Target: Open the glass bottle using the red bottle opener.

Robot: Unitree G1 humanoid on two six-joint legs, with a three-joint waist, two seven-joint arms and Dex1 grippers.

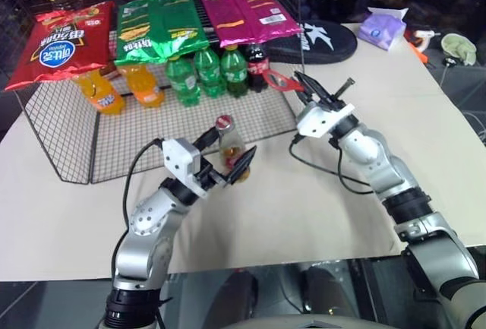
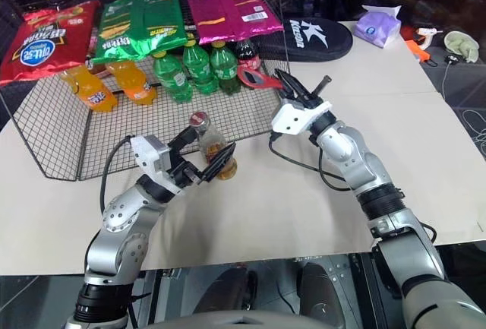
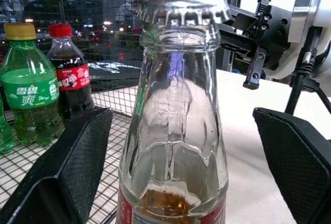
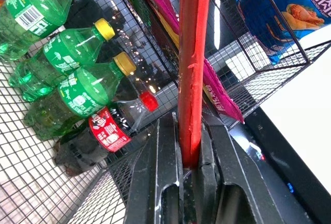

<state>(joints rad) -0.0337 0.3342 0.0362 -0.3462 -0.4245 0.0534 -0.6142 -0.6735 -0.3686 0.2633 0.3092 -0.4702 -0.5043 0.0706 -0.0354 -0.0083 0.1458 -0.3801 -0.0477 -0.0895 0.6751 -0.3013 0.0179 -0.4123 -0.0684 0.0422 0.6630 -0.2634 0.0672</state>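
Glass bottle [image 1: 230,147] upright on bench [image 1: 319,207], capped — rigid, smooth, breakable; best gripped round the body. Left hand [image 1: 226,159] wide beside it; right hand [image 1: 313,90] clamped on red bottle opener [image 1: 282,80], beyond the bottle.

A wire rack [image 1: 68,128] stood on the beige table [image 1: 304,200]. Inside it were two orange bottles [image 1: 102,93], three green bottles [image 1: 205,71] and a dark cola bottle [image 1: 256,61]. Three snack bags [image 1: 159,25] lay on top. A tissue pack [image 1: 382,27] lay far behind.
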